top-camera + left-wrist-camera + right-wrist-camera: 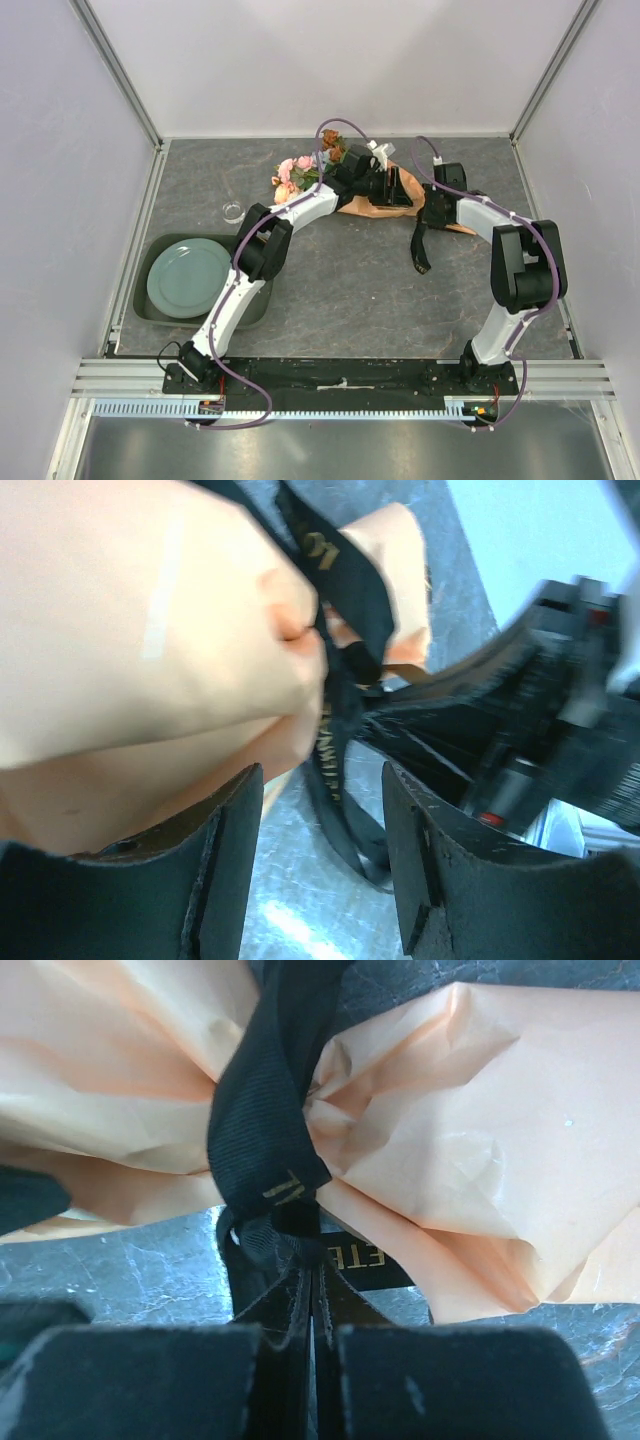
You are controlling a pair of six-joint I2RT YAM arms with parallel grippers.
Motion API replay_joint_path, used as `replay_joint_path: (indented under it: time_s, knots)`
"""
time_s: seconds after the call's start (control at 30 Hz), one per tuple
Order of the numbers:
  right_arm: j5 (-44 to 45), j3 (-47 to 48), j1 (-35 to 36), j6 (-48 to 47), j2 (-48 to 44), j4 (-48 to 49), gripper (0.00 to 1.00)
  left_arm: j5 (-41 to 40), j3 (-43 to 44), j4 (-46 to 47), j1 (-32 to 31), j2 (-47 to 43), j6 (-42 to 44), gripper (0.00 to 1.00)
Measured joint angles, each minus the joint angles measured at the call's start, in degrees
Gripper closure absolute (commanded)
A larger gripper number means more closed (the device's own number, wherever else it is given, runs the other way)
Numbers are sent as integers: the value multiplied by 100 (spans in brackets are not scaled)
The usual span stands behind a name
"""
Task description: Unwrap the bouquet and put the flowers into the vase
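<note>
Two wrist cameras catch what my overhead view hides under the arms. From above I see the table [350, 300] with the bouquet [405, 182] lying at its far middle, long axis left to right, flowers [293, 175] pointing left and the vase [233, 212] near them. Up close, my left gripper [320, 870] stands half open beside the paper, while my right gripper [312, 1360] is pinched tight on the black ribbon [265, 1110].

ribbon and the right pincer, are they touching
Touching. The right wrist view shows the right pincer shut on the ribbon, with a strand of it clamped and no gap.
</note>
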Motion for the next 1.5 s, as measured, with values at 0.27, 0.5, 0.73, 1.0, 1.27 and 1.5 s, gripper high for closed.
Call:
replay_joint_path:
  time_s: [0.27,0.5,0.73,1.0,1.27,1.5]
  knots:
    - [420,-87,153,175,-793,46,100,-118,-2,-37,162,378,-208,45]
    - [975,-109,144,457,-1952,120,100,-177,-59,11,195,380,-369,46]
    - [1086,492,144,555,-2531,-98,100,-164,-111,98,210,380,-417,46]
    - [1025,2138,144,579,-3202,-577,100,-160,-133,136,210,380,-435,45]
    - [352,2822,144,761,-3617,-1003,100,-133,-133,144,216,380,-459,45]
    - [39,2833,144,772,-3919,-1534,100,-98,-133,144,221,380,-459,42]
